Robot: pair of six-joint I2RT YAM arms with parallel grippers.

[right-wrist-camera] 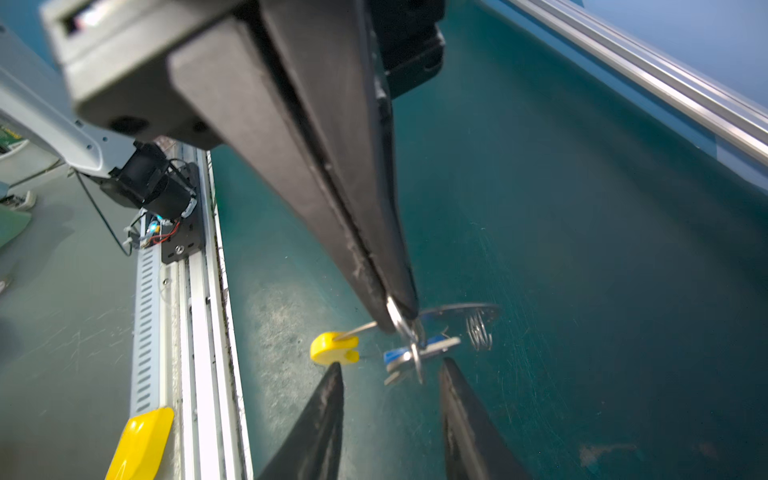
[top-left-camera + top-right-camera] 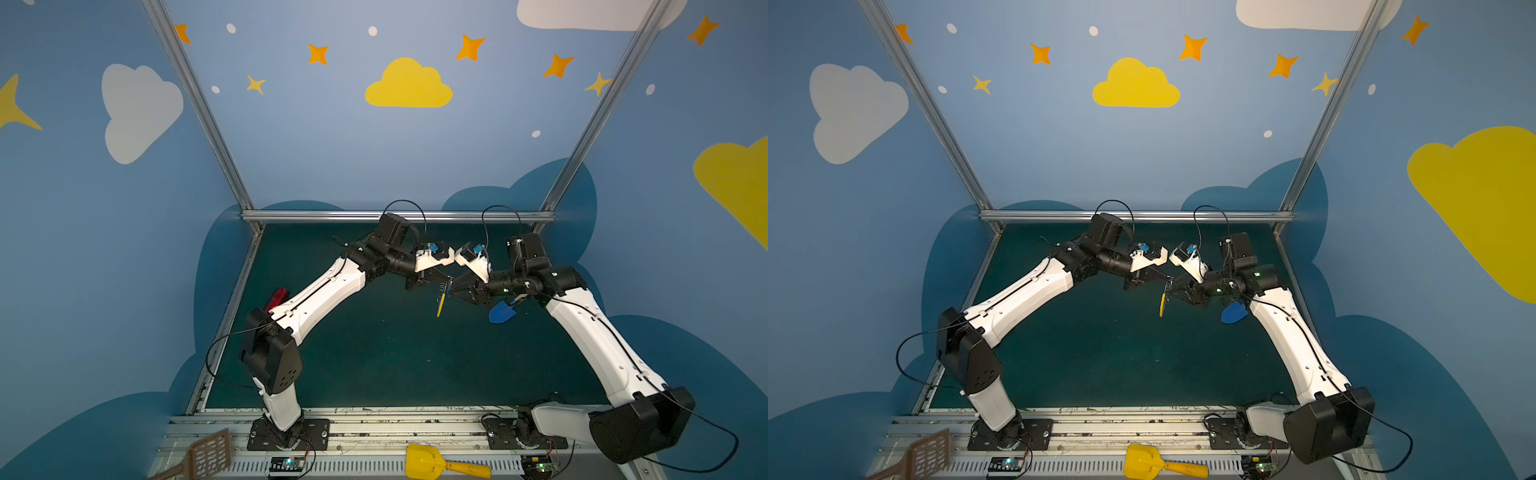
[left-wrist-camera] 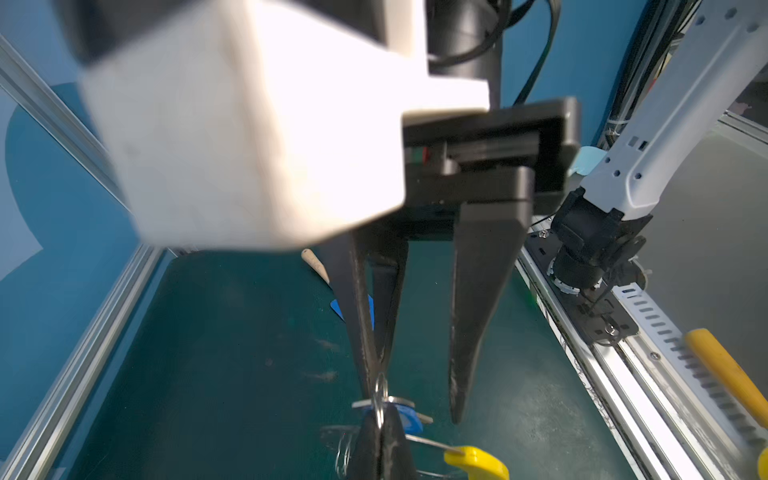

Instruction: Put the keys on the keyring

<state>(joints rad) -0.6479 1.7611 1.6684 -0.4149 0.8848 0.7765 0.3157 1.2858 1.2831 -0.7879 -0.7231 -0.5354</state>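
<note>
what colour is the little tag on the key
Blue. The tag shows best in the right wrist view.

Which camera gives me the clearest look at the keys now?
Right wrist view: the keys, silver key and blue tag, hang in the clear by the open right gripper. In the left wrist view the left gripper, shut on the keyring, hides part of them. In both top views they are a tiny speck.

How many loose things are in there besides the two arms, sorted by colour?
Yellow: 1, yellow plastic scoop
Blue: 2, blue toy shovel; silver key with blue plastic tag
Grey: 1, grey metal keyring with yellow sleeve
Brown: 1, brown slotted spatula
Red: 1, red object, partly hidden behind an arm
Total: 6
</note>
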